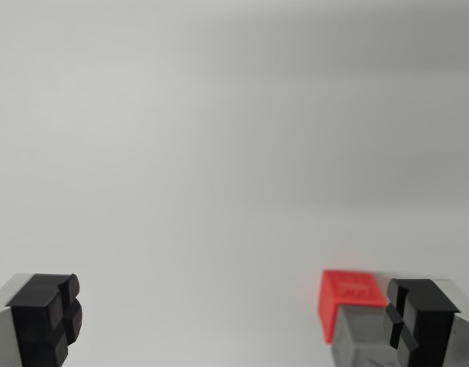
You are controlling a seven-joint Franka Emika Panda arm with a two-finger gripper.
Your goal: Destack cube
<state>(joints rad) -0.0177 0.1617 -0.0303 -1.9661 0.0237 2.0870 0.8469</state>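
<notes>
Tool [234, 321]: jaws spread wide, nothing between them; black pads [47, 317] at both lower corners of my wrist view.
Red cube [349, 302]: low at the wrist view's right, just inside the right pad, apparently sitting under a grey cube [360, 340].
Surface [219, 153]: plain white, blurred.
Next move, my call: shift toward the wrist view's right until grey sits midway, then descend and close on grey only.

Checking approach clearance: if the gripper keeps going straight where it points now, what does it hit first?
Probably just the bare white surface. The gripper is open with nothing between its fingers; the red cube lies by the finger on the wrist view's right. Depth unclear.
</notes>
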